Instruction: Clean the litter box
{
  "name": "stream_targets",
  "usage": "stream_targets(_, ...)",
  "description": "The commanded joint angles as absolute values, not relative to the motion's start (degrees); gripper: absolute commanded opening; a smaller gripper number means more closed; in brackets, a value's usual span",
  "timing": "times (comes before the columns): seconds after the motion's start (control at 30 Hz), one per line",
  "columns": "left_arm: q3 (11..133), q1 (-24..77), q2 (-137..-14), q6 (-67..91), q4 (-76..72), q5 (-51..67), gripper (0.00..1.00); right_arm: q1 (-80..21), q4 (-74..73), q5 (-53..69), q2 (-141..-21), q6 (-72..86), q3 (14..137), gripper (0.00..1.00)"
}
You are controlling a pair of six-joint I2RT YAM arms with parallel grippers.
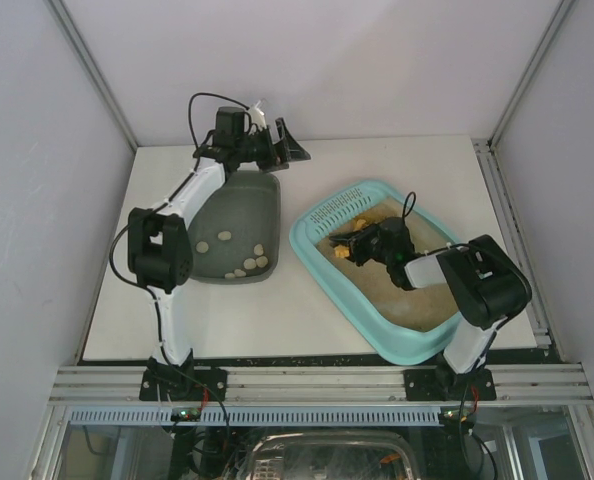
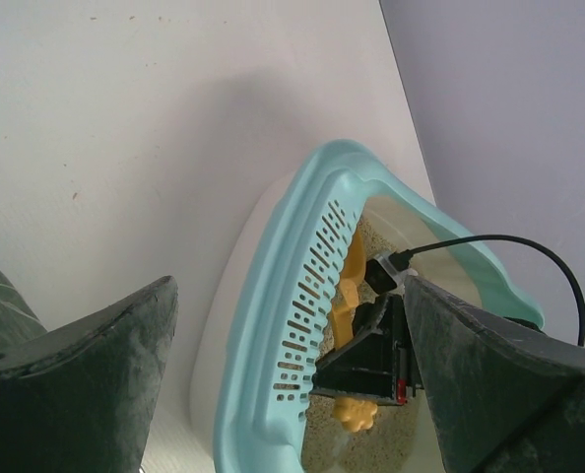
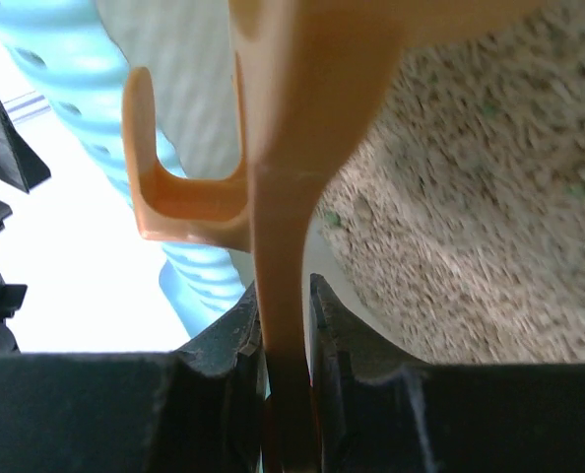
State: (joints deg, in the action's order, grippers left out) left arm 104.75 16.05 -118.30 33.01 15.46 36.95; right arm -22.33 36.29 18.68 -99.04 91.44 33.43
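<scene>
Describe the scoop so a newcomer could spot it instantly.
The light-teal litter box sits on the table's right side. Inside it, near the perforated end, the right gripper pinches a scoop by its handle. It is the only orange thing among teal plastic and beige litter.

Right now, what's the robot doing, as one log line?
right gripper: shut on orange scoop | scoop: inside litter box | left gripper: open, near grey tub
</scene>
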Motion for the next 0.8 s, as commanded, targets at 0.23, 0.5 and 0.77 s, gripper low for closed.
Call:
stream_targets(0.23, 101.69, 13.53, -118.00, 35.11, 11.45, 39.35, 1.00, -24.81, 46.47, 10.54, -105.68, 91.15, 37.51, 0.00)
stream_targets(0.5, 100.76, 12.73, -118.05, 36.20, 10.08, 40.25, 1.00, -25.03, 55.67, 10.44, -103.94, 88.44, 30.93, 0.00)
stream_targets(0.77, 98.56, 12.73, -117.17, 36.75, 8.72, 40.90, 1.00, -24.45, 55.78, 12.63, -99.83, 86.09, 25.45, 0.00)
